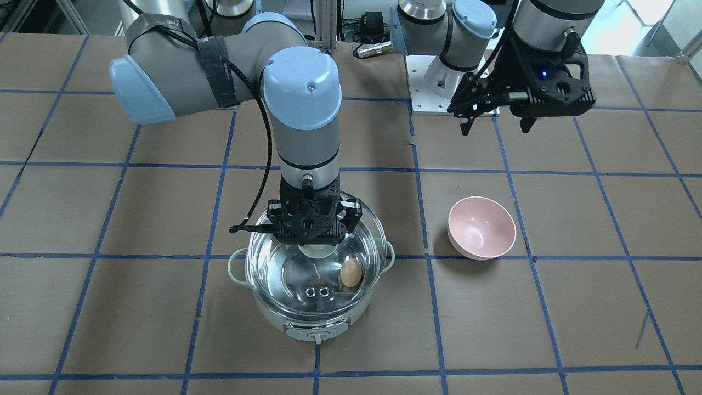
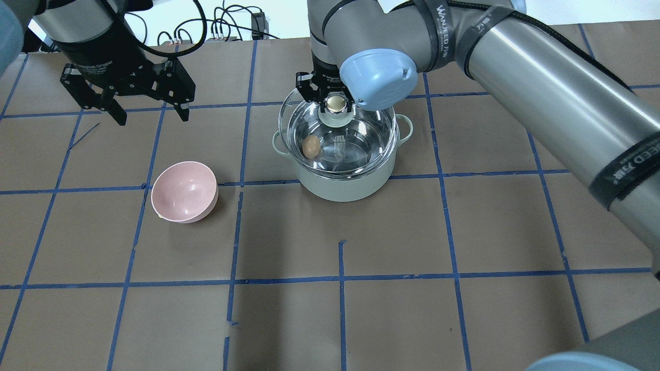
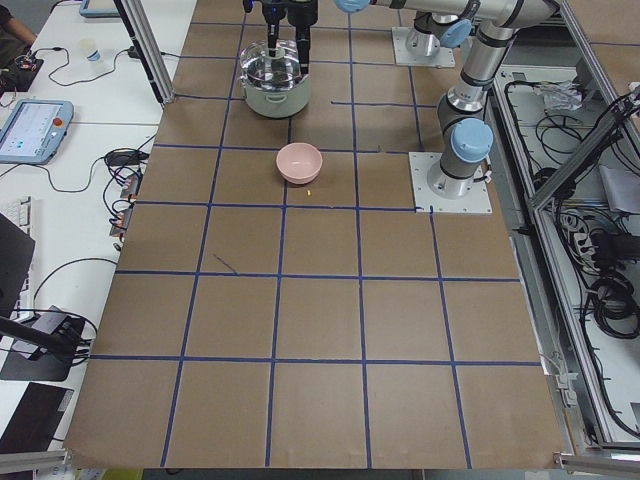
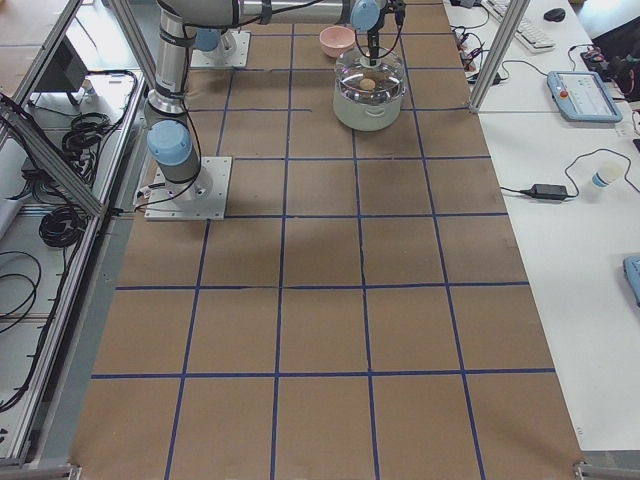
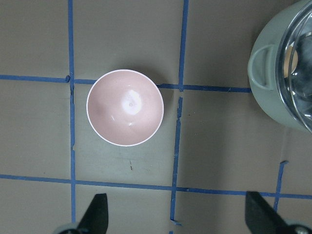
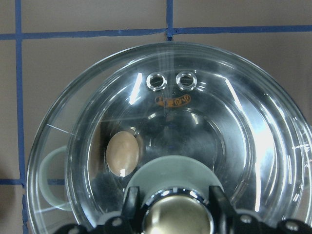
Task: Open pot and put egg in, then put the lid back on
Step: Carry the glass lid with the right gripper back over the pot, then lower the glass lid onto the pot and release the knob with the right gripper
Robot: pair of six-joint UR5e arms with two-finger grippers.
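The pale grey-green pot point(image 1: 307, 323) stands mid-table, also in the overhead view point(image 2: 345, 188). The brown egg point(image 1: 351, 272) lies inside it and shows through the glass in the overhead view point(image 2: 310, 147) and the right wrist view point(image 6: 122, 152). The clear glass lid point(image 1: 274, 269) is over the pot's mouth, slightly off-centre; I cannot tell if it rests on the rim. My right gripper point(image 2: 336, 103) is shut on the lid's knob point(image 6: 178, 219). My left gripper point(image 1: 496, 129) is open and empty, high above the table and away from the pot.
An empty pink bowl point(image 1: 481, 227) sits on the table beside the pot, below the left gripper point(image 5: 175, 204); it also shows in the left wrist view point(image 5: 125, 107). The table is brown with a blue tape grid.
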